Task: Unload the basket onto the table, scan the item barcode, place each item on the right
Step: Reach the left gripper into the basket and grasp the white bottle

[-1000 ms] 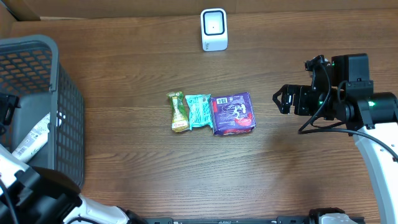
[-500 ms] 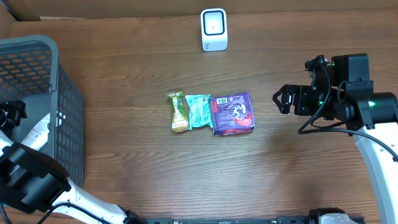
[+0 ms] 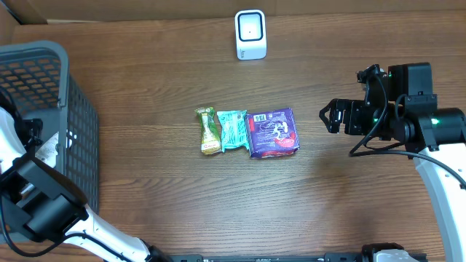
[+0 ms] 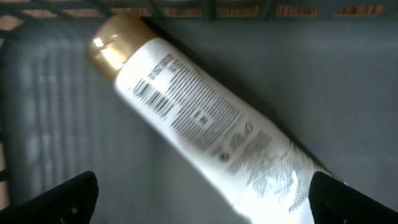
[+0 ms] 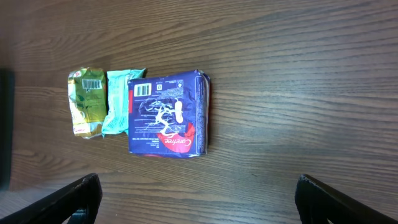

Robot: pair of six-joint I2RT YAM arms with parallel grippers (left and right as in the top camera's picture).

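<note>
One white tube (image 4: 205,124) lies in the grey basket (image 3: 54,69) at the left end of the counter (image 3: 160,196). From the left wrist its long axis runs on a slant. The gold cap (image 4: 115,43) points to the upper left and the body runs down to the lower right. A barcode (image 4: 152,99) faces up just below the cap. From overhead only a bit of the tube (image 3: 48,148) shows beside the arm, so I cannot tell there which end is the cap.

The left pincer (image 4: 202,200) hangs over the tube with its jaws spread wide, one tip in each lower corner of its view, gripping nothing.

Three packets lie side by side mid-counter, touching: a green one (image 3: 209,131), a teal one (image 3: 232,129) and a purple pack (image 3: 272,132). The green and teal ones lie lengthwise toward the one white scanner (image 3: 250,34), which stands at the far edge, well apart from them. The green and purple ones show barcodes on top.

The right pincer (image 3: 331,116) hovers to the right of the purple pack, clear of it, jaws wide and empty.
</note>
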